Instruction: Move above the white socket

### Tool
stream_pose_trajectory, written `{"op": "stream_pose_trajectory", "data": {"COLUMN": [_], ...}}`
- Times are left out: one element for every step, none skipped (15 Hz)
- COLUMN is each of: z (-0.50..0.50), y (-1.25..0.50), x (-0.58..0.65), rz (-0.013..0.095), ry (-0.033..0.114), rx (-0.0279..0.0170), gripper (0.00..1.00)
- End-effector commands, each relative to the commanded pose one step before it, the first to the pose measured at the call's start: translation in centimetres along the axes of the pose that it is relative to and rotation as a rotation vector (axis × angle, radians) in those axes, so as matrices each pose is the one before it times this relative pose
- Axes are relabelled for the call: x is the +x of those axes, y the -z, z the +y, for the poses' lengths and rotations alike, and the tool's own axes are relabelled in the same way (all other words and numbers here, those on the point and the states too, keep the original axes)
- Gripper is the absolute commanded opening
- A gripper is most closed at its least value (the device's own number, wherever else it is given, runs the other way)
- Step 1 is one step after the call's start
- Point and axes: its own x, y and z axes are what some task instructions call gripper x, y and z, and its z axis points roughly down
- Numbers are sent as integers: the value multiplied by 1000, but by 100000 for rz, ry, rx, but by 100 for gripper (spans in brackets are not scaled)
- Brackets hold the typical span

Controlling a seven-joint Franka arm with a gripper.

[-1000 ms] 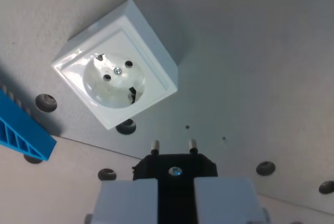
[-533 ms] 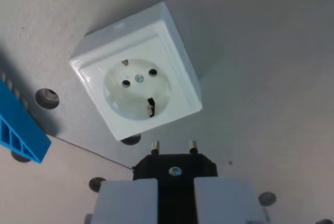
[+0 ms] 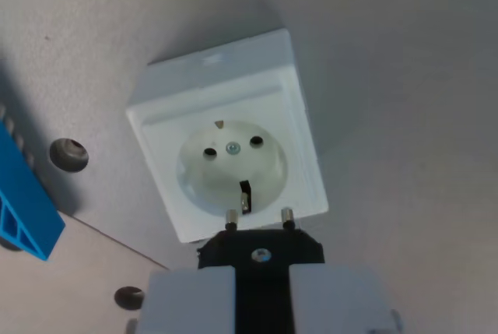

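The hand grips a black plug between its two pale fingers, the twin pins pointing up the frame. The white socket sits on the grey counter directly ahead of those pins, whose tips overlap its lower edge. Its two holes run on a slight tilt against the pin line, so a small forward shift and twist look needed. A blue block lies at the wrist view's left.

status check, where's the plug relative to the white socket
Gripper shut on black plug, pins up. White socket just past the pin tips, slightly toward the wrist view's left. Blue part far left, nothing in the way.
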Motion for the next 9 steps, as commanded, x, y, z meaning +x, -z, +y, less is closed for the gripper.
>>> {"op": "stream_pose_trajectory", "data": {"z": [-517, -97, -84, -72, -62, -56, -52, -48, -46], "y": [-951, -119, -113, -109, -103, -94, -82, -70, -55], "x": [-155, 43, 37, 32, 26, 22, 20, 20, 20], "rz": [7827, 4, 24, 3, -137, -158, -44, 3, -63], "ry": [16775, -152, 63, -179, -440, -240, -442, -675, -621], "rx": [-8430, -113, -199, -72, -129, -59, -84, -189, -173], "gripper": [0, 0, 0, 0, 0, 0, 0, 0, 0]}}
